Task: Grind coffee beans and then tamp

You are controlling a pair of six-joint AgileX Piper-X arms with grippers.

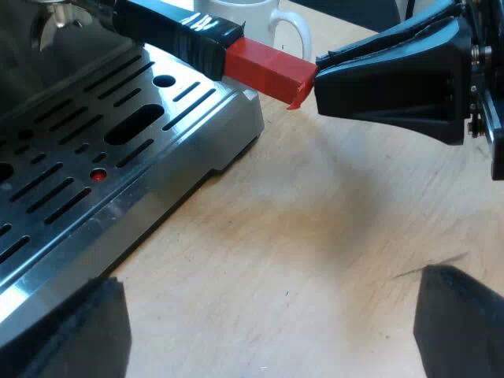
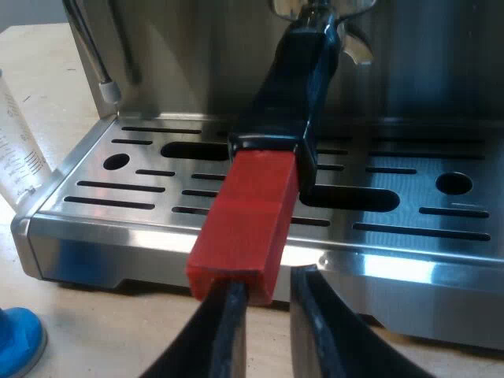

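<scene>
Left wrist view: left gripper (image 1: 268,335) released, spread wide, empty, hanging over bare table (image 1: 331,236) beside the espresso machine (image 1: 236,126), likely kept clear of the other arm. Holder (image 1: 177,31) handle reaches out over the drip tray (image 1: 71,181), its red end (image 1: 268,67) past the tray edge. Right gripper (image 1: 317,75) is at the red tip, touching or just beside. Mug (image 1: 248,12) on the far side. Right wrist view: holder locked under the machine's front, handle pointing straight out. Right gripper is lined up on the red end, probably to take it and unlock the holder for grinding. Cannot tell if it grasps. Blue tamper (image 2: 20,339) and measuring glass (image 2: 16,150) near the tray corner.
</scene>
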